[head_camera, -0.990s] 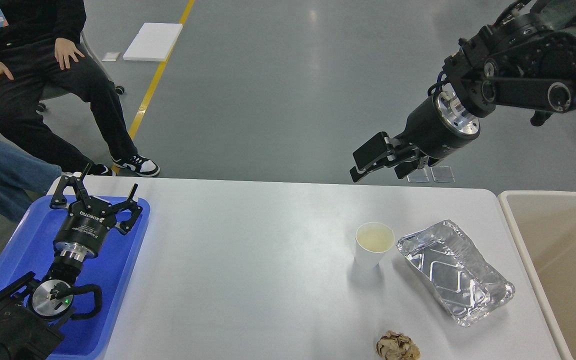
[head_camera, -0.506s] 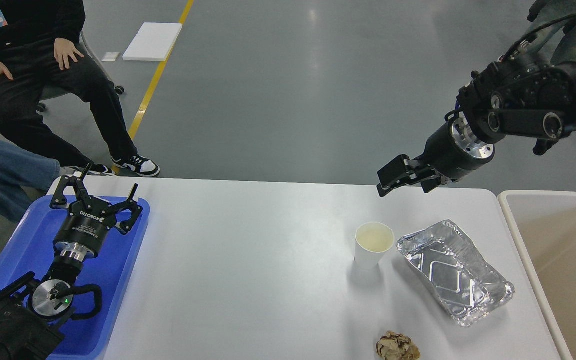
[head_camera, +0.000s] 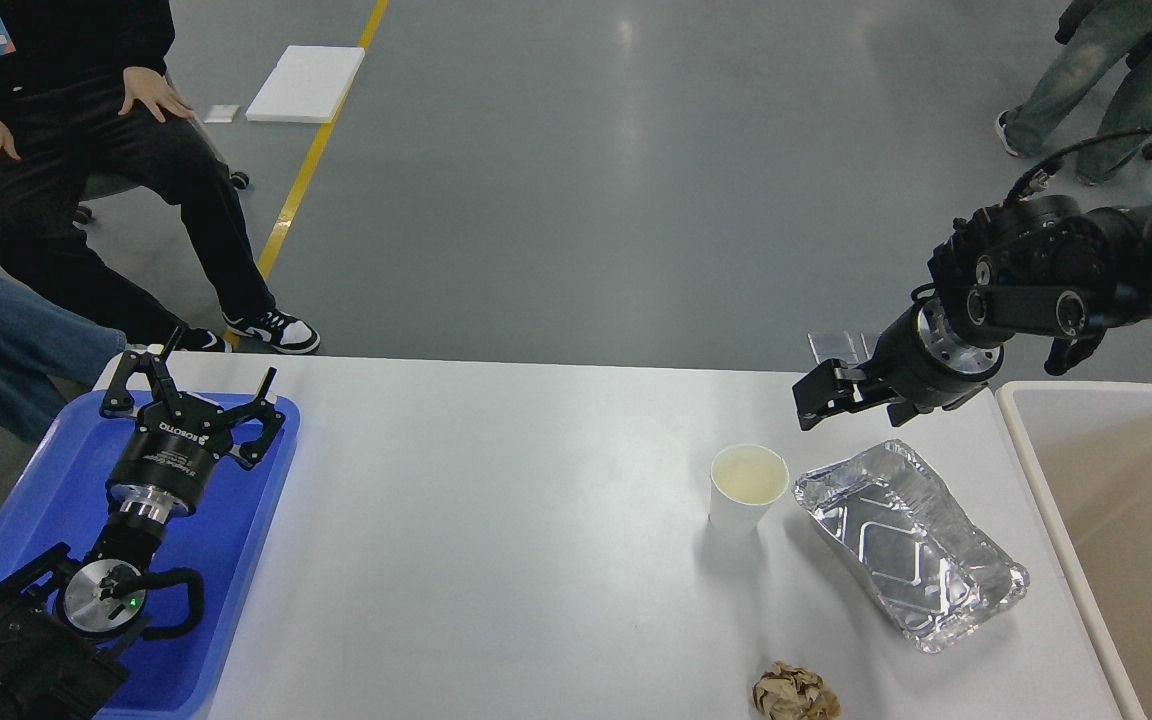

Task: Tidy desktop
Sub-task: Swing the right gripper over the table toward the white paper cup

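Note:
The white desktop (head_camera: 496, 520) holds a white paper cup (head_camera: 748, 490) with pale liquid, a crinkled empty foil tray (head_camera: 911, 545) just right of it, and a crumpled brown paper ball (head_camera: 796, 692) at the front edge. My right gripper (head_camera: 851, 405) hangs over the desktop's far right edge, just beyond the cup and the foil tray. Its fingers are apart and hold nothing. My left gripper (head_camera: 194, 388) is open and empty over the blue tray (head_camera: 36, 500) at the left.
A beige rimmed bin (head_camera: 1126, 540) stands against the desktop's right side. A person in black (head_camera: 86, 150) sits beyond the far left corner, and another person's legs (head_camera: 1096, 60) show at the top right.
My right arm has come down and to the right, from high above the floor to just over the desktop's far edge near the foil tray. The left arm has not moved.

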`<action>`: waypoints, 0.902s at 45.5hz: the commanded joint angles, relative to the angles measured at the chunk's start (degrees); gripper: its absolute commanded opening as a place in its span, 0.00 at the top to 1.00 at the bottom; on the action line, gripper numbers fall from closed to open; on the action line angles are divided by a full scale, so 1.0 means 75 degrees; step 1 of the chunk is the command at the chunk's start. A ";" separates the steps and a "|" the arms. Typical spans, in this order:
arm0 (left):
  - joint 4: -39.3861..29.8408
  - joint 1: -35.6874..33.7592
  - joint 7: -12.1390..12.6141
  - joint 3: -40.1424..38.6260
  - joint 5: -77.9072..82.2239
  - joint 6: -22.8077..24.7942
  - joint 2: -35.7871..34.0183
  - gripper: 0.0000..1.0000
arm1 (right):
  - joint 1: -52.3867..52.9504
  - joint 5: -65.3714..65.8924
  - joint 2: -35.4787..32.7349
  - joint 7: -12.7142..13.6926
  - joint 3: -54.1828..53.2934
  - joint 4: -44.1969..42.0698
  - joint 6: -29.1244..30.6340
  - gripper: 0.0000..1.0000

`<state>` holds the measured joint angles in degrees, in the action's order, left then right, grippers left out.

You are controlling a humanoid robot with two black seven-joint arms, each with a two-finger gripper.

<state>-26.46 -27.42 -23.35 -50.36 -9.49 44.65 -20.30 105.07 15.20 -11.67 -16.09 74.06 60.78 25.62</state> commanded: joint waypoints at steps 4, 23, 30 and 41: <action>0.0000 0.0000 -0.0004 0.0000 0.0000 0.0000 0.0000 0.01 | -0.0544 -0.0105 0.0219 0.0118 -0.0218 -0.0335 -0.0732 0.00; 0.0000 -0.0012 -0.0004 0.0000 0.0000 0.0000 0.0000 0.01 | -0.1082 -0.0011 0.0700 0.0118 -0.0347 -0.0487 -0.1119 0.00; 0.0000 0.0000 -0.0004 0.0000 0.0000 0.0000 0.0000 0.01 | -0.1388 0.0083 0.0688 0.0130 -0.0628 -0.0534 -0.1143 0.00; 0.0000 0.0000 -0.0004 0.0000 0.0000 0.0000 0.0000 0.01 | -0.1797 0.0095 0.0723 0.0328 -0.0827 -0.0768 -0.1529 0.00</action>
<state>-26.46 -27.46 -23.32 -50.36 -9.49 44.65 -20.30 94.96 15.59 -6.70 -14.96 69.52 56.34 16.63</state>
